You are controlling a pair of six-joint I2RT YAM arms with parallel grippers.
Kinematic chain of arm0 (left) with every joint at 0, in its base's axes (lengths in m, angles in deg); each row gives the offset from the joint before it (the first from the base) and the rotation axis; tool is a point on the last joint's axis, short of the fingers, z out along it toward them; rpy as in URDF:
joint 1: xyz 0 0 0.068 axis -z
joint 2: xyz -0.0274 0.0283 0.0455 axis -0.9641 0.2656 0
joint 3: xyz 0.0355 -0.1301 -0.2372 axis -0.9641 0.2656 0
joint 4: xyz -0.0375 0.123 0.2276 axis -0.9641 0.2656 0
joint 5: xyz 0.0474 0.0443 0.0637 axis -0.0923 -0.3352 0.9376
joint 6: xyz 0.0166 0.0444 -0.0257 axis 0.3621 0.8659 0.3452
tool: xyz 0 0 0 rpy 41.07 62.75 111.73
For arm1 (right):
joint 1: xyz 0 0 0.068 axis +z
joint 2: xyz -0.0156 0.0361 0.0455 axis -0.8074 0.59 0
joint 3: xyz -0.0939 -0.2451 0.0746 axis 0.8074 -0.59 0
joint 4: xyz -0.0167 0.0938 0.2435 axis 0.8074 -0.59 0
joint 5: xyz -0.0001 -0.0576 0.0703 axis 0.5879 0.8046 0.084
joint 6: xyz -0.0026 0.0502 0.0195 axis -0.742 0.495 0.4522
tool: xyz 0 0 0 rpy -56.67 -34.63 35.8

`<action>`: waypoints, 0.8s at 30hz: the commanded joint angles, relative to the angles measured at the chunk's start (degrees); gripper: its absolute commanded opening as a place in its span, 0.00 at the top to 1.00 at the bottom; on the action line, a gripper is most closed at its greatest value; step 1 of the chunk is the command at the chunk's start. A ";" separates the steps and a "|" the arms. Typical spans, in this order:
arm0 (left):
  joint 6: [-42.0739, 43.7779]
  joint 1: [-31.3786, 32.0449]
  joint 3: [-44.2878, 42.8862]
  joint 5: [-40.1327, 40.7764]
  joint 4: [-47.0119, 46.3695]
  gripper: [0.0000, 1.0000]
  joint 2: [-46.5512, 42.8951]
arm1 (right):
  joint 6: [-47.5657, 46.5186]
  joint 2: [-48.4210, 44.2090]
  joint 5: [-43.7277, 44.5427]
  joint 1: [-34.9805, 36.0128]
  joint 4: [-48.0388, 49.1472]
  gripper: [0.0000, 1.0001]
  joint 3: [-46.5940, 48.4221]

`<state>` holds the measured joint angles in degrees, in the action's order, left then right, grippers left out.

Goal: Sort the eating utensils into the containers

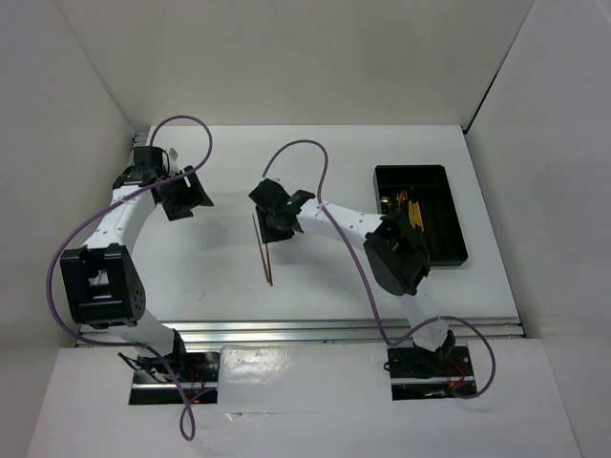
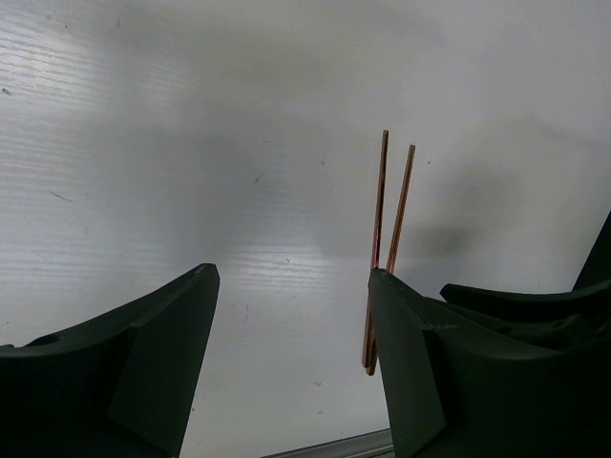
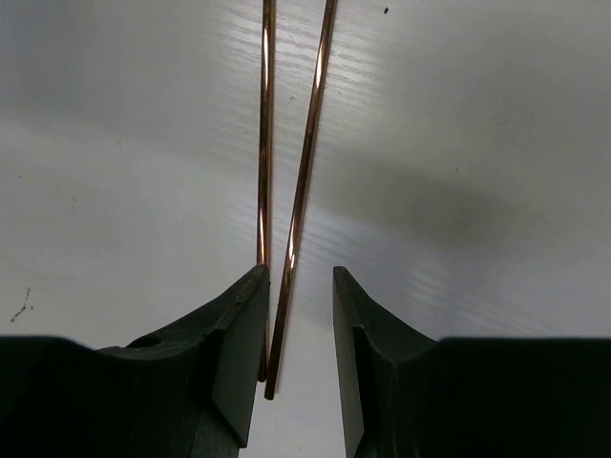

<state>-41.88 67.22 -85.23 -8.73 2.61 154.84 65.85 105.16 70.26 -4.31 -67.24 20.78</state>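
The right claw [image 3: 298,279] stands partly open over one end of the two chopsticks [image 3: 307,143], which lie on the table [image 1: 215,267]. Both sticks show between its fingers, ungripped. The left claw [image 2: 293,275] hangs wide open and empty. The black tray [image 1: 412,170] sits well apart to the right.

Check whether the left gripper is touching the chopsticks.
Apart. The top view shows a plain gap between the left gripper and the chopsticks; the left wrist overlap is only perspective.

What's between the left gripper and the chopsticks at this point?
Nothing but bare white table. In the top external view, the left gripper sits apart from the chopsticks, with no object in the stretch between them.
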 commanded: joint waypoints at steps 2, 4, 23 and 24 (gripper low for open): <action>-0.04 -0.36 -0.41 -1.57 -0.65 0.22 -2.30 | 0.57 1.82 0.66 0.30 1.09 0.60 2.68; -0.04 -0.36 -0.41 -1.57 -0.65 0.22 -2.30 | 0.57 1.82 0.14 0.30 1.70 0.61 2.68; -0.04 -0.36 -0.41 -2.18 -0.65 0.22 -1.77 | 0.05 5.95 -1.18 0.82 1.96 0.63 4.27; -0.04 -0.36 -0.41 -2.18 -0.65 0.22 -1.77 | 0.05 5.95 -1.18 0.82 1.96 0.63 4.27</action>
<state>-41.88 67.22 -85.23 -9.89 2.61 154.84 65.85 110.91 68.38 -4.09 -66.34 22.25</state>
